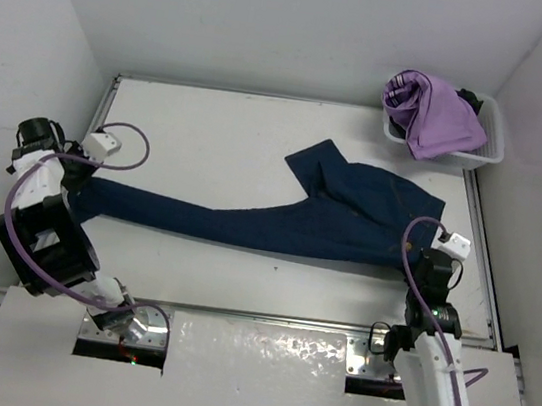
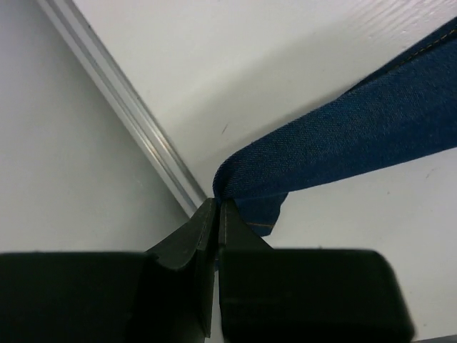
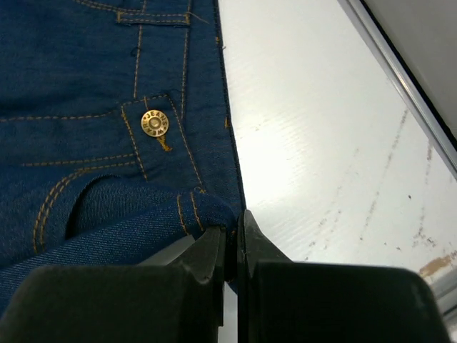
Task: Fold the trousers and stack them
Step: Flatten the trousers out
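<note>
The dark navy jeans [image 1: 279, 219] lie stretched across the white table, legs to the left, waist to the right, one leg end folded up at the back middle. My left gripper [image 1: 81, 174] is shut on the leg hem [image 2: 246, 189] near the table's left edge. My right gripper [image 1: 432, 256] is shut on the waistband corner [image 3: 207, 211], beside the brass button [image 3: 155, 123]. Both grips hold the denim just above the table.
A white basket [image 1: 491, 143] at the back right holds a lilac-purple garment [image 1: 433, 113]. A metal rail [image 2: 136, 121] runs along the table's left edge, another along the right [image 3: 400, 71]. White walls close in on both sides.
</note>
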Motion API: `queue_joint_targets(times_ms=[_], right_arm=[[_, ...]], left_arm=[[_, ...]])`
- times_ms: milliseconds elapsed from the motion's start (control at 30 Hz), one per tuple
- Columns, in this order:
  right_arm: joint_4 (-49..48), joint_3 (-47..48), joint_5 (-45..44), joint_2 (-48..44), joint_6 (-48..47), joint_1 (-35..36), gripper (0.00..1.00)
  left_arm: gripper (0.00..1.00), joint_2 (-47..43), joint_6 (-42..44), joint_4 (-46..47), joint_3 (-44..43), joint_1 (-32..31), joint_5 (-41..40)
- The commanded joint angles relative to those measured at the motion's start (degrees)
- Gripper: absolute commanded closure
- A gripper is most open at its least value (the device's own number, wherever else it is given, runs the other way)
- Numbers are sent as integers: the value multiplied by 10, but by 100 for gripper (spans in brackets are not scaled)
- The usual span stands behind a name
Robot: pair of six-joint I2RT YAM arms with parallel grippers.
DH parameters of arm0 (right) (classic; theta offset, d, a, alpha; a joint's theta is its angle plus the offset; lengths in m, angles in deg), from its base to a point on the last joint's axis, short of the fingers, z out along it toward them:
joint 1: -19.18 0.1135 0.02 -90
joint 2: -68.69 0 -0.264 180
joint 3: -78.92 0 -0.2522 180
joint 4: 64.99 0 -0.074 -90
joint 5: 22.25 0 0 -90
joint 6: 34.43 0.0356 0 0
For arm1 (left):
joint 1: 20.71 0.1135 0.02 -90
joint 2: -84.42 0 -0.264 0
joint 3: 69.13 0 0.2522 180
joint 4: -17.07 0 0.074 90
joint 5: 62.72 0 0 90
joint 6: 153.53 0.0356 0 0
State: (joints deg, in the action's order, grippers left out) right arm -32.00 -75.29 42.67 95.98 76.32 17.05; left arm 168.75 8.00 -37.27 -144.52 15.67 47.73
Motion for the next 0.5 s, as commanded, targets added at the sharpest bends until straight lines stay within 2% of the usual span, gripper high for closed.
queue_joint_targets(times_ms=[0, 100, 200, 367, 400, 433, 467], right_arm=[[-23, 19, -59, -1, 36, -3, 100], [-39, 55, -43, 46, 1, -3, 100], [4, 80, -58, 76, 4, -3, 100], [134, 57, -107, 3, 104, -3, 100], [150, 54, -123, -11, 119, -3, 96], [164, 51, -130, -24, 135, -3, 86], [184, 46, -135, -48, 160, -2, 68]], left_arm=[[100, -32, 27, 71, 1, 1, 32], [100, -30, 20, 112, -11, -1, 50], [100, -29, 70, 78, -41, 0, 56], [100, -44, 143, 11, 1, 9, -2], [99, -50, 177, -32, 15, 14, -5], [96, -53, 196, -55, 23, 20, -9], [91, -56, 215, -77, 31, 22, -26]])
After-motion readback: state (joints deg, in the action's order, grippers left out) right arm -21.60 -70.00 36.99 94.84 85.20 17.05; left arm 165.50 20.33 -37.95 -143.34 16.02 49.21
